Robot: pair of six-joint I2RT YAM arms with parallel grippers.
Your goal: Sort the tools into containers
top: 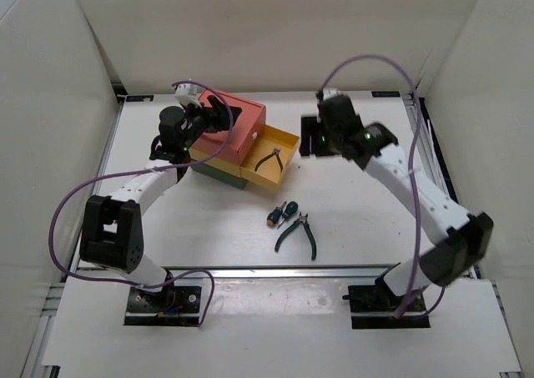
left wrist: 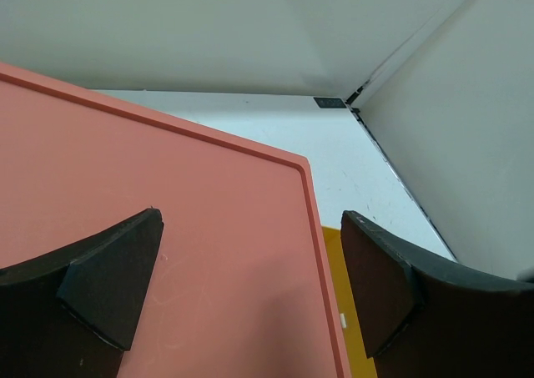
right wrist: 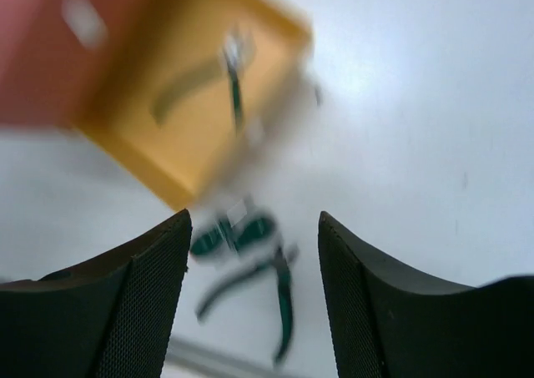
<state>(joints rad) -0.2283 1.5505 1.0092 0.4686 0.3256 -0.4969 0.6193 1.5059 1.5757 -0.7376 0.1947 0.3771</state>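
Observation:
The containers are a stack: a salmon-red top box (top: 242,121), a yellow middle drawer (top: 282,141) pulled out to the right, and a dark green bottom box (top: 215,170). A small pair of pliers (top: 269,162) lies in the yellow drawer. Two stubby screwdrivers (top: 278,212) and green-handled pliers (top: 299,234) lie on the table in front. No silver wrench is in view. My left gripper (top: 215,113) is open and empty over the red top (left wrist: 167,194). My right gripper (top: 310,138) is open and empty, in the air right of the drawer. Its blurred view shows the drawer (right wrist: 125,119), screwdrivers (right wrist: 234,232) and pliers (right wrist: 279,299).
White walls enclose the table on the left, back and right. A metal rail (top: 267,271) runs along the near edge by the arm bases. A purple cable (top: 371,61) loops above the right arm.

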